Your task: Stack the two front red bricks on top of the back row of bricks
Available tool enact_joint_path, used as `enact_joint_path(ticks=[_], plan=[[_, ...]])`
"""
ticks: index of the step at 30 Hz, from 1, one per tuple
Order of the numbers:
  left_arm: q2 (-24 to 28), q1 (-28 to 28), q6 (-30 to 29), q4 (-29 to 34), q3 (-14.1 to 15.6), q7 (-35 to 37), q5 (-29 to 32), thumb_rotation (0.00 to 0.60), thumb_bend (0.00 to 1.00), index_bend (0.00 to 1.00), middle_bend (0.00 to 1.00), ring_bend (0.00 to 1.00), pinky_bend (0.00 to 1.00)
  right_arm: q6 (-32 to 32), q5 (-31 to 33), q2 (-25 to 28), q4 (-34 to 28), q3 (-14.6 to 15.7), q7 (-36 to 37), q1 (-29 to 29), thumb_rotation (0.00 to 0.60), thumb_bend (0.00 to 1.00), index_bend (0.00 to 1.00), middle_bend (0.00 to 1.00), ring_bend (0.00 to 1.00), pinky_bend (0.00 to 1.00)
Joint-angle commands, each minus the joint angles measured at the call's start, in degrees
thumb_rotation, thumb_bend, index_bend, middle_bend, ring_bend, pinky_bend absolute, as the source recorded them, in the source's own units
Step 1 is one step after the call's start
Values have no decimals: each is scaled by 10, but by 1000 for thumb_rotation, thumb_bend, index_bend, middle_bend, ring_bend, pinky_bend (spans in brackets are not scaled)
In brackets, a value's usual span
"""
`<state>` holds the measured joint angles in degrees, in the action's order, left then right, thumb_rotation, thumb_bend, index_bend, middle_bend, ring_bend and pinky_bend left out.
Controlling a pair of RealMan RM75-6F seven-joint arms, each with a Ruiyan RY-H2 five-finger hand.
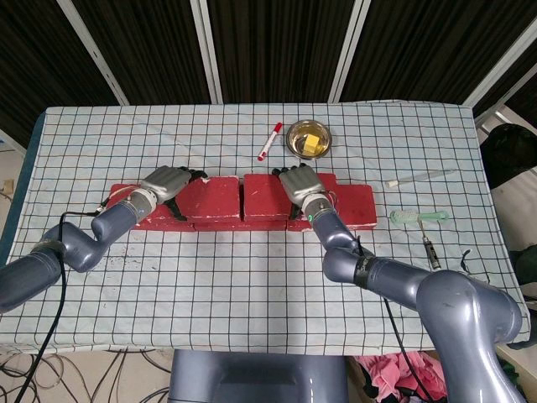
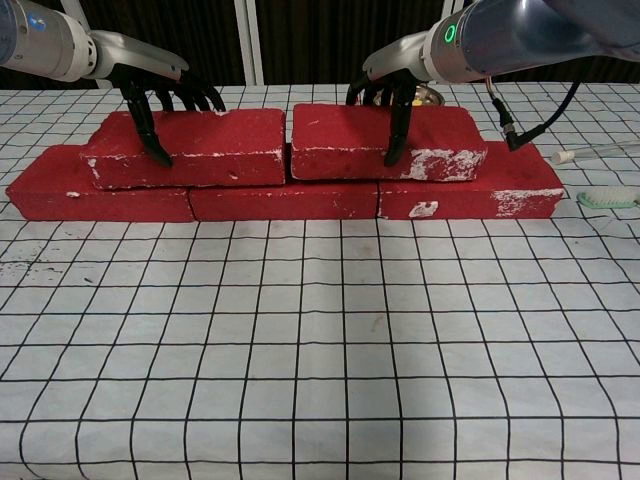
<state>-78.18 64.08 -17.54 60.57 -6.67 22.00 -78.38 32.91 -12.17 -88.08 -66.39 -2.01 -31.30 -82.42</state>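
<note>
Three red bricks lie end to end as the bottom row on the checked tablecloth (image 2: 320, 350): the left bottom brick (image 2: 60, 185), the middle bottom brick (image 2: 285, 202) and the right bottom brick (image 2: 490, 190), seen nearest in the chest view. Resting on top of that row are the two bricks of the task. The left upper brick (image 2: 200, 145) sits across the joint between the left and middle bottom bricks, and the right upper brick (image 2: 400, 140) sits across the joint between the middle and right ones; a narrow gap parts the two upper bricks, so they lie just beside each other without touching. The left hand (image 2: 160, 90) grips the left upper brick near its left end, with the thumb down the front face and the other fingers curled over the top toward the back edge. The right hand (image 2: 390, 95) grips the right upper brick about its middle in the same way, thumb pressed on the front face and fingers bent over the top. Both hands are clamped on their bricks. From the head view, the left hand (image 1: 165, 183) and right hand (image 1: 300, 185) cover the tops of the stacked bricks. Right of the bricks lie a green toothbrush (image 1: 417, 217) and a clear dropper (image 1: 419, 177). Farther back on the cloth sit a red marker (image 1: 269, 141) and a metal bowl (image 1: 309, 138) with something yellow inside.
</note>
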Motion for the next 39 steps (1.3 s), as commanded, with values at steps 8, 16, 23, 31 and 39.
enact_joint_path(ticks=[8, 16, 23, 31, 39], plan=[[-1, 3, 2, 2, -1, -4, 5, 600, 190, 120, 195, 104, 231, 3, 0, -5, 2, 0, 0, -1, 600, 0, 174, 203, 152, 124], [-3, 4, 5, -1, -2, -8, 10, 600, 175, 117, 193, 104, 231, 5, 2, -7, 5, 0, -3, -3, 600, 0, 174, 203, 152, 125], [-2, 7, 11, 0, -4, -9, 16, 600, 171, 114, 193, 104, 231, 5, 8, -10, 8, 2, -8, -5, 600, 0, 174, 202, 152, 124], [-2, 9, 18, 1, -5, -13, 22, 600, 167, 107, 192, 102, 231, 16, 29, -14, 6, 8, -26, -12, 600, 0, 173, 203, 152, 125], [-4, 9, 20, -1, -5, -20, 28, 600, 167, 104, 190, 101, 231, 17, 47, -15, 5, 10, -38, -15, 600, 0, 172, 203, 152, 124]])
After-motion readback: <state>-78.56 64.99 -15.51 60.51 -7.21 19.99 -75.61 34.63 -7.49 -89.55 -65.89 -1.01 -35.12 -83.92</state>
